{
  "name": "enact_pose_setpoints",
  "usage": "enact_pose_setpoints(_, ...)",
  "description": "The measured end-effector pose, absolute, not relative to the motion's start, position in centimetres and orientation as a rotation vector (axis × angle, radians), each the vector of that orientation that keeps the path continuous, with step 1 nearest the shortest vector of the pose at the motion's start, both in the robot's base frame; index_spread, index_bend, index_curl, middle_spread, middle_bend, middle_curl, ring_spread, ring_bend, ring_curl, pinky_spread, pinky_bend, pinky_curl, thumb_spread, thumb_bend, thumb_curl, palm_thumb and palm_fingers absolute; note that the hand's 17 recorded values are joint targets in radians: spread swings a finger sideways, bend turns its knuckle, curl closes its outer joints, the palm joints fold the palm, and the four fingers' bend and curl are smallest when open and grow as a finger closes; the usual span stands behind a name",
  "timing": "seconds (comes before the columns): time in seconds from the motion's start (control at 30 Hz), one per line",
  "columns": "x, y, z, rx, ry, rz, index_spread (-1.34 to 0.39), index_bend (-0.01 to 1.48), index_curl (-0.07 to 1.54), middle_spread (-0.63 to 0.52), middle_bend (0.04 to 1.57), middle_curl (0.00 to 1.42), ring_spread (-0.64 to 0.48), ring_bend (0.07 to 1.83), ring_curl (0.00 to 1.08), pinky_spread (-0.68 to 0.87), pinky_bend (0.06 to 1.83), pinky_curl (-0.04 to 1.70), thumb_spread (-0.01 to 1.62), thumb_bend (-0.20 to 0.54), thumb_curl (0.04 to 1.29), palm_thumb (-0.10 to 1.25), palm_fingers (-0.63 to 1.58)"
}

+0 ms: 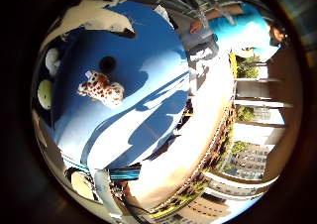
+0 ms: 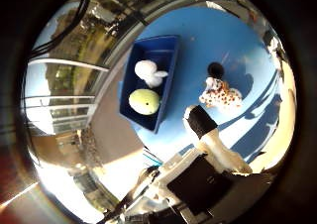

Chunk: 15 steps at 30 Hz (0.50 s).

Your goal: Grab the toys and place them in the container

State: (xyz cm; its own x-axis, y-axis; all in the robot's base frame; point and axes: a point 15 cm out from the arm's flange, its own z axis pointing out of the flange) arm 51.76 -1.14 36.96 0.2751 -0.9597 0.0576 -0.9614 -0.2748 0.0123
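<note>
Two toys already lie inside the dark blue container (image 2: 168, 60): a white plush toy (image 2: 150, 72) at one end and a yellow-green round toy (image 2: 144, 101) next to it, nearly touching. Third toy, a spotted plush giraffe (image 2: 221, 95), white with brown patches, lies on its side on the blue tabletop (image 2: 213, 33), outside the container and well apart from its long wall. Small dark round spot (image 2: 216, 69) on the tabletop just beside the giraffe, on the side away from the hand; cannot tell what it is.

Hand (image 2: 205, 149) is up off the table, nothing in it. One black-tipped white finger (image 2: 199, 121) reaches out between the container's near corner and the giraffe, touching neither. From the little finger side another white finger with a dark tip (image 1: 99, 17) shows extended, also clear of the toys. Fingers look relaxed and released rather than clenched.

Strong sun; long shadows cross the tabletop on the giraffe's far side from the container.
</note>
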Motion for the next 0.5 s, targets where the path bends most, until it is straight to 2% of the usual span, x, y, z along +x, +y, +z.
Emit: enact_pose_setpoints(0.5, 53.2, -3.7, 23.3, 2.339, -1.825, -0.237, -0.23, 0.16, 0.22, 0.08, 0.18, 0.34, 0.26, 0.53, 0.29, 0.42, 0.81, 0.22, 1.13, -0.028, 0.4, 0.59, 0.04)
